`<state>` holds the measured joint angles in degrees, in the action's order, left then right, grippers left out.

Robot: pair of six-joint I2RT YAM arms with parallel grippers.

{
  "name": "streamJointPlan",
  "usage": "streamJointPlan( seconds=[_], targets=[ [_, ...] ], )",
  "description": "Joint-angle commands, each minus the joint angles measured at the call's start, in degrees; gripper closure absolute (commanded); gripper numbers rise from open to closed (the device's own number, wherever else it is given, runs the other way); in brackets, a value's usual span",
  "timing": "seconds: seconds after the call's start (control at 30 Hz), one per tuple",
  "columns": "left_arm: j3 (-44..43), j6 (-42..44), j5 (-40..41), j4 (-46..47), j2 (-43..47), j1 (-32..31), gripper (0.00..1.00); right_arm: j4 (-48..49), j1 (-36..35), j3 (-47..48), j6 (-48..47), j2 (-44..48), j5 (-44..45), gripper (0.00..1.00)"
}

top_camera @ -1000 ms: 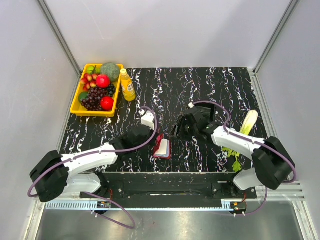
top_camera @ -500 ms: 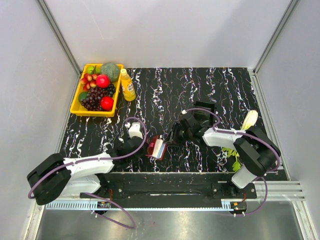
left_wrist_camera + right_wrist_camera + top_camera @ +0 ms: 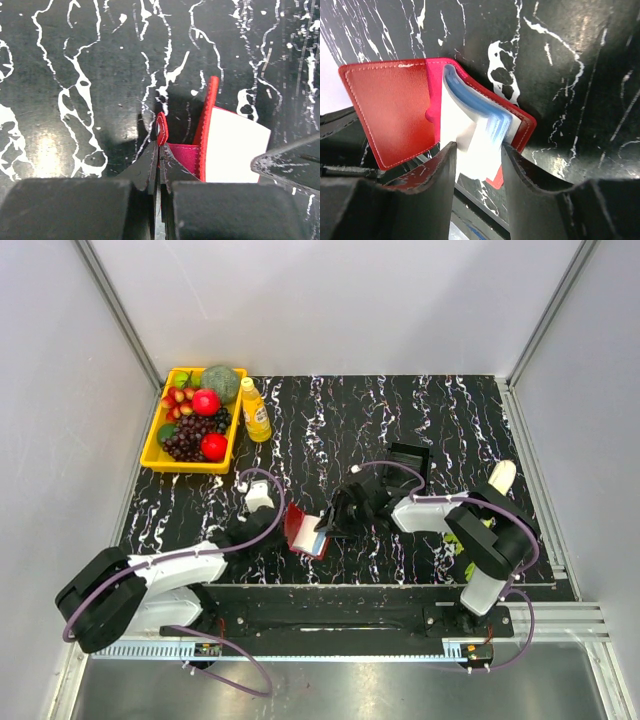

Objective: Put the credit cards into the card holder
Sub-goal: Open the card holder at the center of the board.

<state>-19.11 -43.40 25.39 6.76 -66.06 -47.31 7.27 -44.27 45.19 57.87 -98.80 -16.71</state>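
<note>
Left gripper (image 3: 159,150) pinched tight on card holder (image 3: 206,122) (its snap tab); right gripper (image 3: 478,149) half-open, clasping credit cards (image 3: 465,120).

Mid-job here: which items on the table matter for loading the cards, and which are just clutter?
Job: dark red leather-look card holder, pinched by the left end effector; pale grey-blue credit cards, gripped by the right end effector.
Lying about: yellow plastic tray of fruit; small yellow juice bottle; black box-like tray; pale green leafy vegetable.
</note>
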Motion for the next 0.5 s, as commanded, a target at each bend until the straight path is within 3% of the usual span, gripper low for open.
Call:
streamJointPlan(
  seconds=[0.0,0.23,0.3,0.33,0.47],
  targets=[
    [-0.1,-0.3,-0.3,-1.0,-2.3,1.4,1.00,5.3,-1.7,1.6,1.5,-0.5,-0.3,0.54],
    [-0.3,-0.3,-2.0,-0.2,-6.6,1.7,1.00,7.1,-2.0,3.3,1.5,-2.4,-2.1,0.57],
    [0.0,-0.3,-2.5,0.4,-7.1,1.7,1.00,9.5,-2.2,3.2,1.3,-2.3,-3.2,0.70],
    [0.2,-0.2,-2.6,0.9,-7.0,1.7,1.00,9.5,-2.4,3.6,1.2,-2.1,-3.0,0.71],
    [0.1,0.6,-3.1,1.2,-6.8,1.7,1.00,4.7,-3.6,6.6,-2.9,-0.5,0.3,0.67]
  ],
)
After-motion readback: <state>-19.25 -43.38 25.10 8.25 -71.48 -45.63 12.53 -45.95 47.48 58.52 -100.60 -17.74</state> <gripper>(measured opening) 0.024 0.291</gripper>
